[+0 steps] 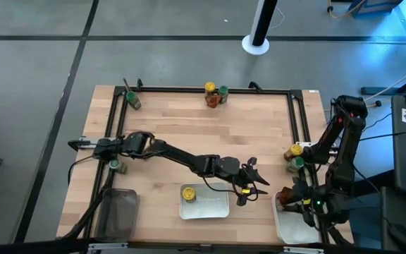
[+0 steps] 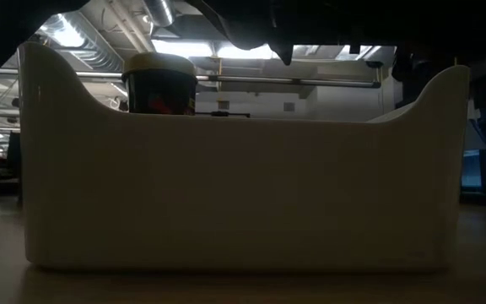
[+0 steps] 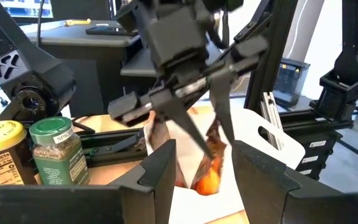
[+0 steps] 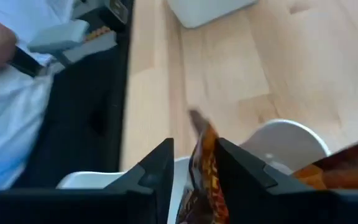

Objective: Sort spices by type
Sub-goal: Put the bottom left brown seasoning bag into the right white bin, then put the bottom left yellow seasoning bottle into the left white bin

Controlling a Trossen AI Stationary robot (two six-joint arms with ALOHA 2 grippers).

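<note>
My right gripper (image 4: pixel 194 149) is shut on a red-orange packet (image 4: pixel 205 168) over the right white tray (image 1: pixel 294 226); the left wrist view shows the same gripper (image 3: pixel 207 134). My left gripper (image 1: pixel 249 180) is open and empty just right of the middle white tray (image 1: pixel 213 207), its fingers (image 3: pixel 163 174) pointing at the right arm. A yellow-capped jar (image 1: pixel 188 192) stands in the middle tray, also seen in the low view (image 2: pixel 159 80). A yellow-capped jar (image 1: pixel 296 150) and a green-capped jar (image 1: pixel 299 164) stand upright by the right rail. My right gripper pinches the packet between its two fingers, which come from above and slant down (image 3: pixel 219 115). The fingers are on the packet's upper part (image 3: pixel 215 142); its lower end (image 3: pixel 207 182) hangs below them over the white tray (image 3: pixel 260 134). Whether it touches the tray I cannot tell.
More jars stand at the far rail (image 1: pixel 216 94), the far left corner (image 1: pixel 132 99) and the left side (image 1: pixel 115 166). A dark translucent bin (image 1: pixel 116 212) sits at the near left. Bare wood fills the table's middle.
</note>
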